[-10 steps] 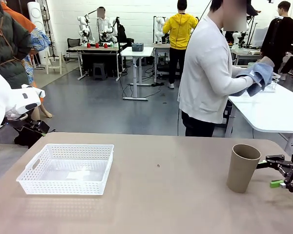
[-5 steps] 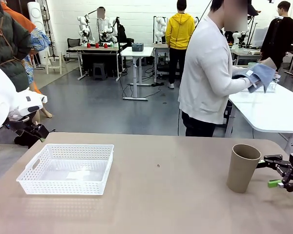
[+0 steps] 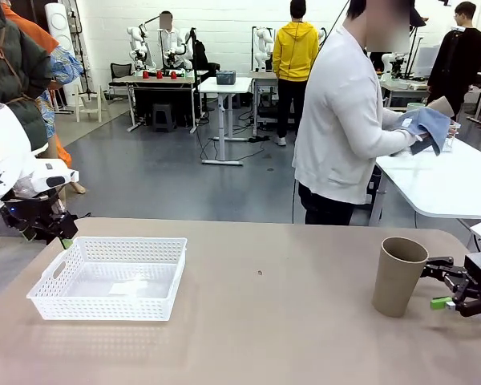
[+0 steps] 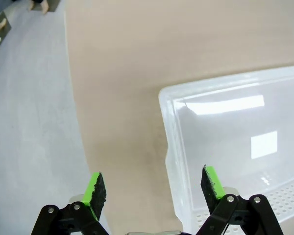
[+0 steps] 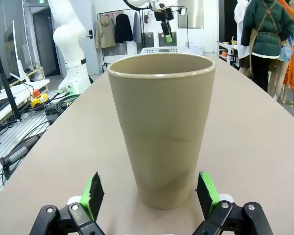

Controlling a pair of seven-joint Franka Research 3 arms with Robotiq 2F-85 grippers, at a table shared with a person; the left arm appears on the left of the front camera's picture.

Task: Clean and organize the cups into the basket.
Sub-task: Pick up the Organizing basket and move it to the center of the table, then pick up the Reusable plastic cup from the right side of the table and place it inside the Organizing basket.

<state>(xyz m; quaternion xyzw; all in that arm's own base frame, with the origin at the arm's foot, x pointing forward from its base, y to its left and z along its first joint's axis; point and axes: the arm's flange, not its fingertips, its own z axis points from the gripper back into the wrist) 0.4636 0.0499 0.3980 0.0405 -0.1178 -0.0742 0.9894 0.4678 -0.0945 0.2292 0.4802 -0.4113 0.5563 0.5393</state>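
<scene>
A tan cup [image 3: 398, 275] stands upright near the right end of the surface [image 3: 264, 321], well apart from the white basket [image 3: 104, 309], which sits empty near the left end. The right fingers [image 3: 439, 303] lie level with the lower half of the cup, spread wide and holding nothing; in the right wrist view the cup [image 5: 161, 127] stands just ahead, between the lines of the two green pads [image 5: 94, 192] but not yet between them. The left fingers [image 3: 58, 235] hang above the basket's far left corner, also spread and empty, and the left wrist view looks down on the basket's rim [image 4: 169, 142] with one pad on either side of it. At the far side a person [image 3: 345, 120] faces a neighbouring white table and works a blue cloth [image 3: 429, 124] around something tan, too covered to name. The step in hand looks like the right arm's approach for a grasp on the cup. The next move probably calls for sliding forward until the pads flank the cup's wall, then closing gently low on the body so the tall cup does not tip, then carrying it across to the basket.
</scene>
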